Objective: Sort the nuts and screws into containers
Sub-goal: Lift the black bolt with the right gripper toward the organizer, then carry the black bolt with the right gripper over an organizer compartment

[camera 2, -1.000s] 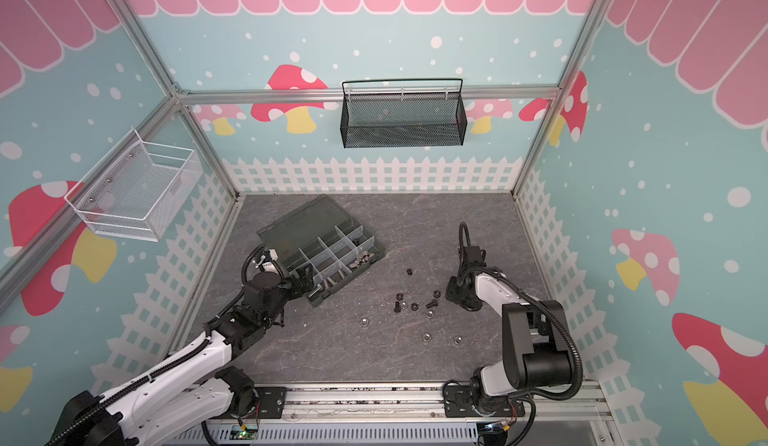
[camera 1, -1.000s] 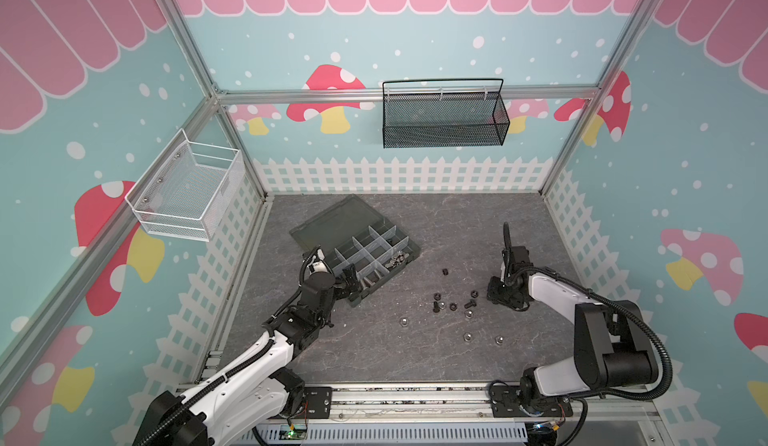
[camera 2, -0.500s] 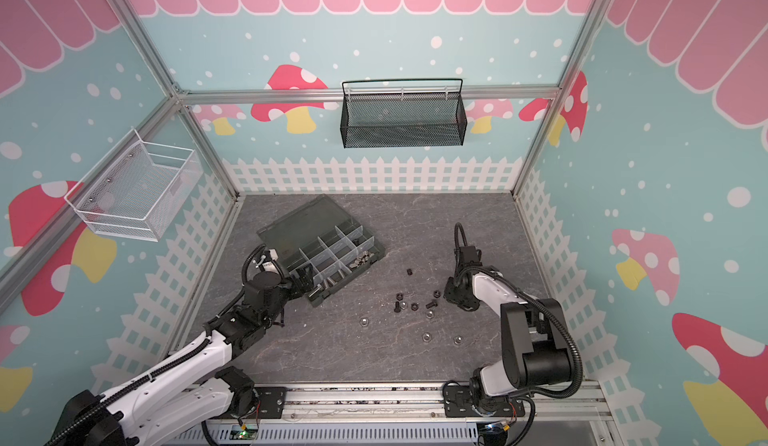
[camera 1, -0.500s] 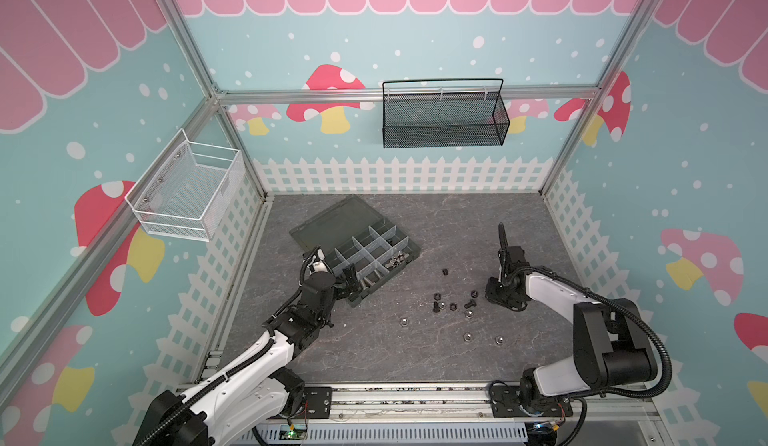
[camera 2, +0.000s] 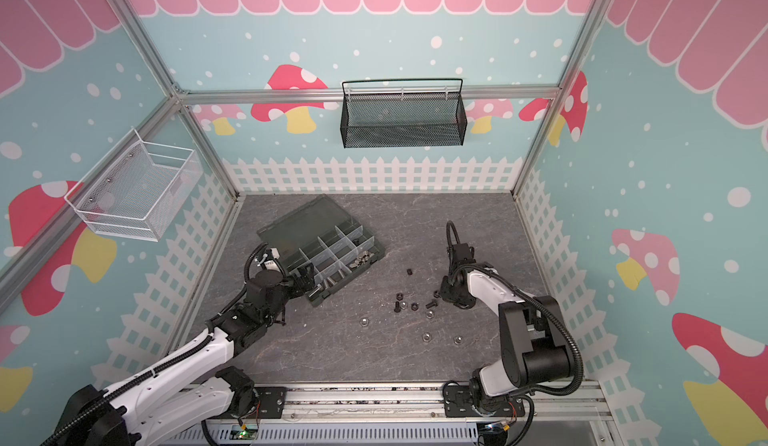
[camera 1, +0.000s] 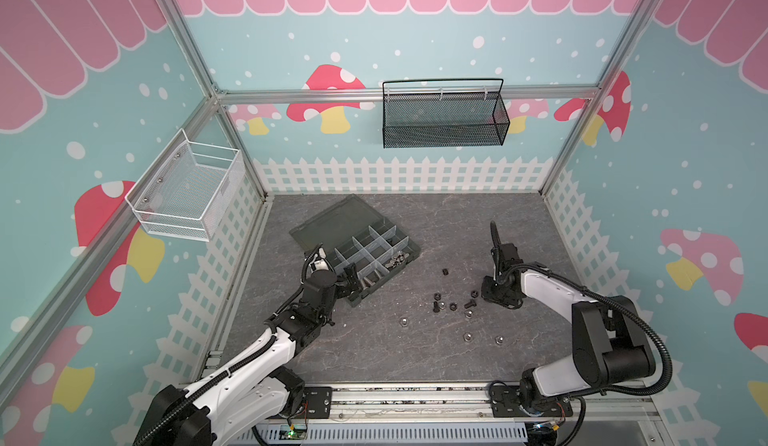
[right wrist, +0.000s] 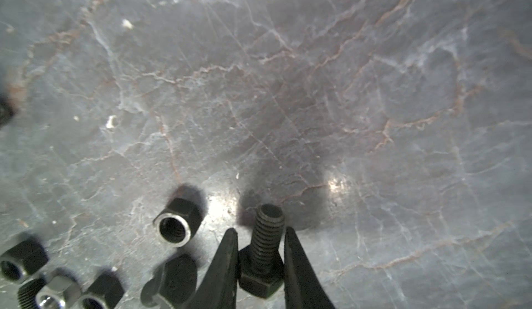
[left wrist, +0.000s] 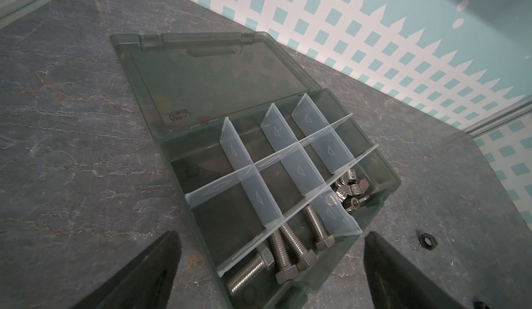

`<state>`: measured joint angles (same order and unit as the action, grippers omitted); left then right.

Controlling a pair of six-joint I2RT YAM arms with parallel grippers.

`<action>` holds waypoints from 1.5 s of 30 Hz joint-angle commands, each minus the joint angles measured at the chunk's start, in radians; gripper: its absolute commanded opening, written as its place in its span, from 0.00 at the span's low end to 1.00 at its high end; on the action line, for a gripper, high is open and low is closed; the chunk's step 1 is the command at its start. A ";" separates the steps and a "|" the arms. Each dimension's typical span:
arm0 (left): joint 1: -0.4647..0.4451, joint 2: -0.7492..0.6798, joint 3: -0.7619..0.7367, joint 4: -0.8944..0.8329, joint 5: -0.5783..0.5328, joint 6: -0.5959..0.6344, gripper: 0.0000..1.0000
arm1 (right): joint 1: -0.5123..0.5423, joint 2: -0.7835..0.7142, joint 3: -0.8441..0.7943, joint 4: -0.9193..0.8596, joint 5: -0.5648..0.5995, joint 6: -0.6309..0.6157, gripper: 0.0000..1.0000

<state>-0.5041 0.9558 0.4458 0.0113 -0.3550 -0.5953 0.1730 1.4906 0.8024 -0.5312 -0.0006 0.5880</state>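
Closing claw: the right claw (right wrist: 260,231) has drawn its jaws in over the last second and now pinches the black screw (right wrist: 260,267) by its hex head, one finger on each side.
Screw position: low at the surface (camera 1: 374,340), at the right edge of the loose scatter. Whether it has left the surface yet cannot be told.
Idle claw: the left claw (left wrist: 272,235) is unchanged and stands wide open, holding nothing, just at the near corner of the organiser box (left wrist: 383,189).
Box contents: silver screws (left wrist: 288,247) lie in the nearest compartment and winged nuts (left wrist: 349,192) in the one beside it. The other compartments look empty.
Loose stock: loose nuts (right wrist: 175,224), black and silver, lie just beside the gripped screw, and more are spread across the surface in both top views.
Meaning for task: the grasp step looks complete. The likely next step is to lift the screw and carry it across to a compartment of the box, which is well apart from the right claw.
Risk: the grip is narrow and on the head, so the screw may twist or slip on the lift.
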 commanded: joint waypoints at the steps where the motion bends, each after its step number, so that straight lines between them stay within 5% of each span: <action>1: 0.007 0.004 0.027 0.003 0.003 -0.014 1.00 | 0.018 -0.029 0.049 -0.020 -0.001 -0.004 0.13; 11: 0.007 -0.005 0.018 0.007 0.005 -0.021 1.00 | 0.126 0.015 0.215 -0.021 0.009 -0.035 0.14; 29: 0.009 -0.037 0.013 -0.016 -0.005 -0.035 1.00 | 0.355 0.418 0.767 -0.046 0.016 -0.180 0.13; 45: 0.009 -0.043 0.007 -0.013 -0.002 -0.043 1.00 | 0.433 0.733 1.193 -0.136 0.004 -0.275 0.13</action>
<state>-0.5041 0.9257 0.4458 0.0105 -0.3553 -0.6182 0.5941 2.1891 1.9388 -0.6308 0.0067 0.3538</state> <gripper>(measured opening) 0.991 0.234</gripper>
